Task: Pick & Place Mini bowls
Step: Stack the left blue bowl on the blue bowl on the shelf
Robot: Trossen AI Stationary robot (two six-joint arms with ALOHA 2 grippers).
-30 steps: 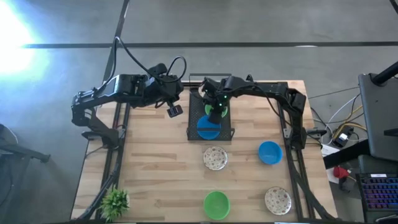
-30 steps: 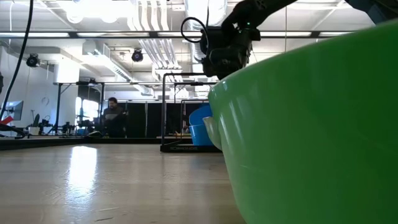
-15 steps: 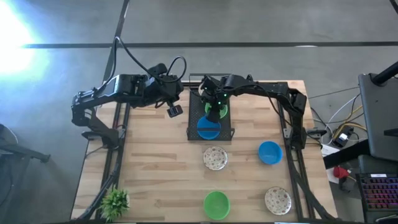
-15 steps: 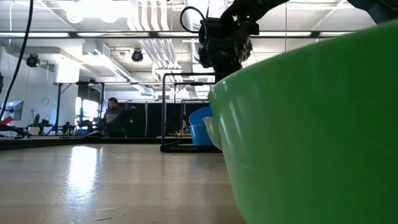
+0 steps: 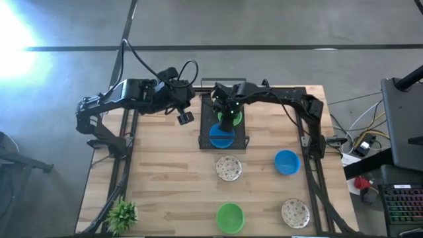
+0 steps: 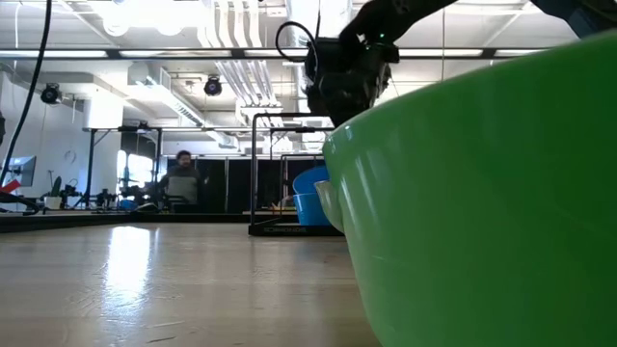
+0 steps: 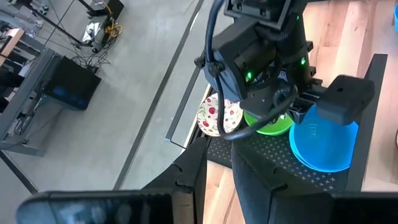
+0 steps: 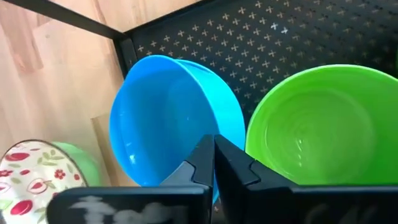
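A robotics lab or workshop in a large industrial hall. The floor [image 5: 277,26] is bare polished concrete; overhead run white ducts [image 6: 236,48] and strip lights [image 6: 145,53]. Behind the wooden table [image 5: 158,178] stand black metal frames [image 6: 96,154] and rigs, with a person [image 6: 181,178] seated at a laptop far off. Beside the table lie loose cables [image 5: 360,129], a monitor [image 5: 403,125] and a backlit keyboard [image 5: 403,205].

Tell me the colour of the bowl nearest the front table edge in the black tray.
Bright blue, clearest in the right wrist view.
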